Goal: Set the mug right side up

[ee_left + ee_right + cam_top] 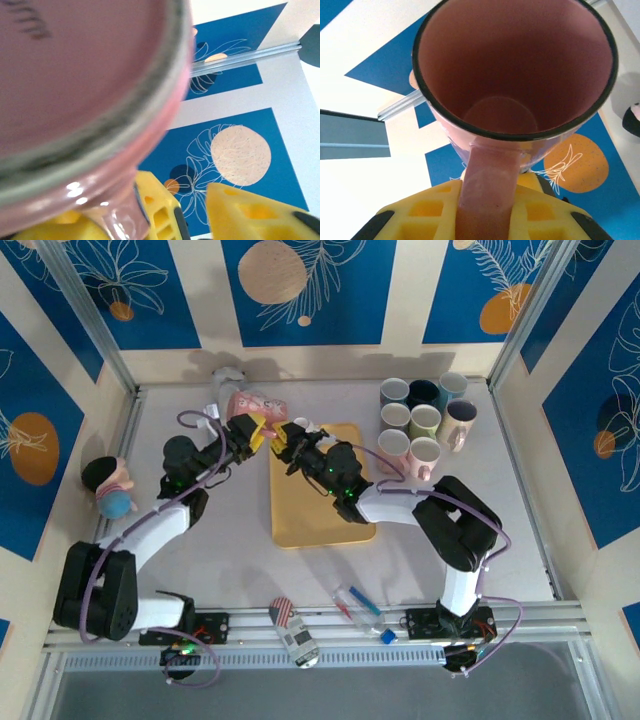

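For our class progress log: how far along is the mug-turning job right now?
Done: the mug looks lifted, its handle clamped in the right pincer. In hand: it hangs between the arms, mouth toward the right wrist camera, base toward the left pincer; whether that one grips is unclear. Left: stand it mouth up, perhaps on the tray, and release.

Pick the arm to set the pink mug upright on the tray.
Right. The right gripper clamps the mug by its handle, at the tray; the left gripper just faces the mug's base, grip unclear.
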Tool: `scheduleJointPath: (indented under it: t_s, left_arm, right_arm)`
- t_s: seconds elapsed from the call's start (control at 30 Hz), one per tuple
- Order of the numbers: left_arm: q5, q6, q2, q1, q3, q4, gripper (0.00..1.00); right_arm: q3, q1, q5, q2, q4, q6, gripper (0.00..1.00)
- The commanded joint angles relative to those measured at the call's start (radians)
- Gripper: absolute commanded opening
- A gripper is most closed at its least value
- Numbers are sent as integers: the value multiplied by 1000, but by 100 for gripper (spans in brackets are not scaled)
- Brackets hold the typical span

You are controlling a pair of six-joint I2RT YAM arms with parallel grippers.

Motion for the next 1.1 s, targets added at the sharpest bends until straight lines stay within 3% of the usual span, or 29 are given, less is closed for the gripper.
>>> scheduleJointPath:
  t_s: [0.0, 0.17, 0.4, 0.6, 0.87, 1.07]
  left_arm:
    - [40, 105, -81, -5, 43, -129, 56]
    - [39, 211, -127, -5, 90, -362, 64]
    - [69, 225, -128, -5, 89, -438, 65]
    - [120, 265, -126, -2, 106, -479, 66]
    - [144, 483, -153, 3, 205, -740, 66]
    - [172, 525, -165, 5, 196, -728, 66]
  right_arm:
    - [48, -22, -14, -14, 30, 15, 0]
    - [56, -55, -88, -40, 5, -80, 0]
    - [61, -106, -205, -142, -165, -284, 0]
    - [100, -141, -309, -257, -435, -546, 0]
    - [201, -162, -395, -373, -845, -880, 0]
    - [282, -173, -449, -417, -1059, -1133, 0]
